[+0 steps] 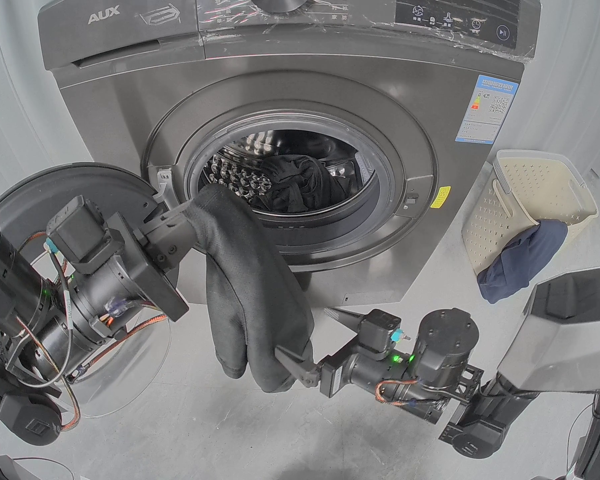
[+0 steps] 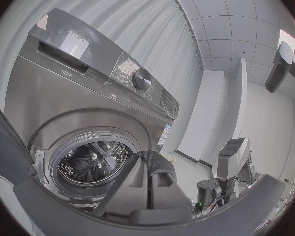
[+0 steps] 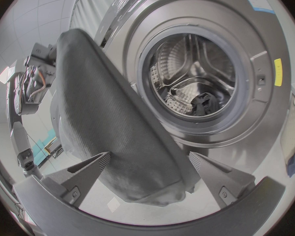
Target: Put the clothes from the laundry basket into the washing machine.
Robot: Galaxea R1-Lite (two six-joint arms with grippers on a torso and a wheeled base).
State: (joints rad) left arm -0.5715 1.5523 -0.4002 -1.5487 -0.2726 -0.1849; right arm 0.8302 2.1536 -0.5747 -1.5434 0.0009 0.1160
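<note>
A dark grey garment (image 1: 253, 288) hangs in the air just in front of the washing machine (image 1: 380, 88), its upper end level with the lower rim of the round opening and the rest drooping toward the floor (image 1: 200, 428). The left hand (image 1: 180, 231) is clenched on that upper end; in the left wrist view its two pads sit pressed together with a fold of the cloth bunched over their tips. The right hand (image 1: 293, 361) is at the garment's lower end, released: in the right wrist view its fingers (image 3: 95, 167) are spread wide apart with the bottom of the cloth hanging between them, and in the head view one fingertip touches the cloth's lower edge. Behind the garment the machine's door (image 1: 60, 195) stands swung open to the robot's left, just behind the left arm. Inside the drum (image 1: 247, 168) lie black clothes (image 1: 300, 181), heaped low near the front. To the robot's right of the machine, a pale perforated laundry basket (image 1: 547, 181) sits tilted on the floor just beside the machine's side panel, well apart from both hands. A blue garment (image 1: 523, 258) spills out over the basket's near edge and down onto the floor.
</note>
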